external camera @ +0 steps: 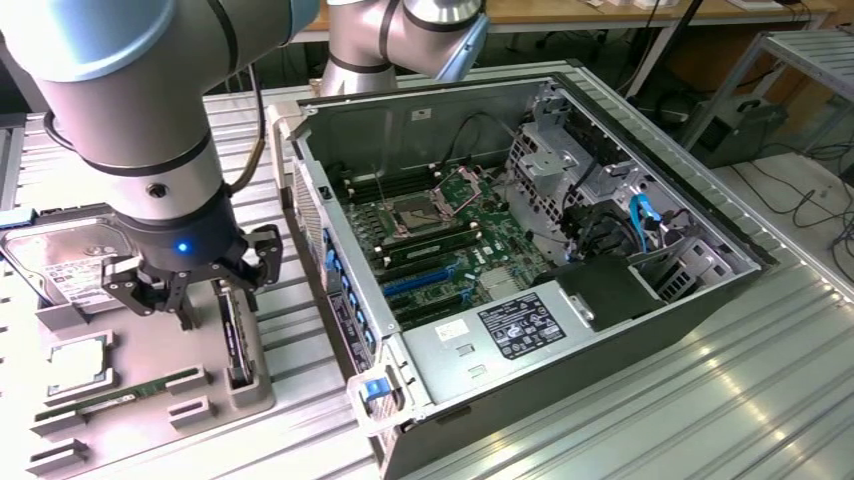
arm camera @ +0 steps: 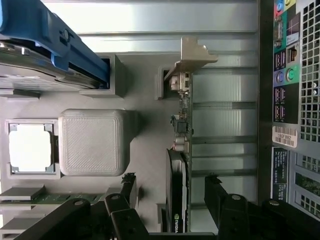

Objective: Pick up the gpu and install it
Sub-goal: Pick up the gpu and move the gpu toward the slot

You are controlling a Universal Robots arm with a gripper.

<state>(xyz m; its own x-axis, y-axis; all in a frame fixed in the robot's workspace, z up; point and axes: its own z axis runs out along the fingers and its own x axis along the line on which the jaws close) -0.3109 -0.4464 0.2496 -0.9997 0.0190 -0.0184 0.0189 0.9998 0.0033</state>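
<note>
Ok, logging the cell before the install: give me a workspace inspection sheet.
Surface: ribbed metal table, grey parts tray on it.
Job's things: gpu standing on edge in a tray slot; open computer case beside the tray.
Clutter: hard drive, processor, memory stick in the tray.
Grippers: pincer open, jaws either side of the gpu, apart from it.
Cables: blue cables inside the case; floor cables.
Surroundings: wooden desk behind.

Arm near-vertical, wrist straight down — jaws wide apart, tips low and level.
</note>
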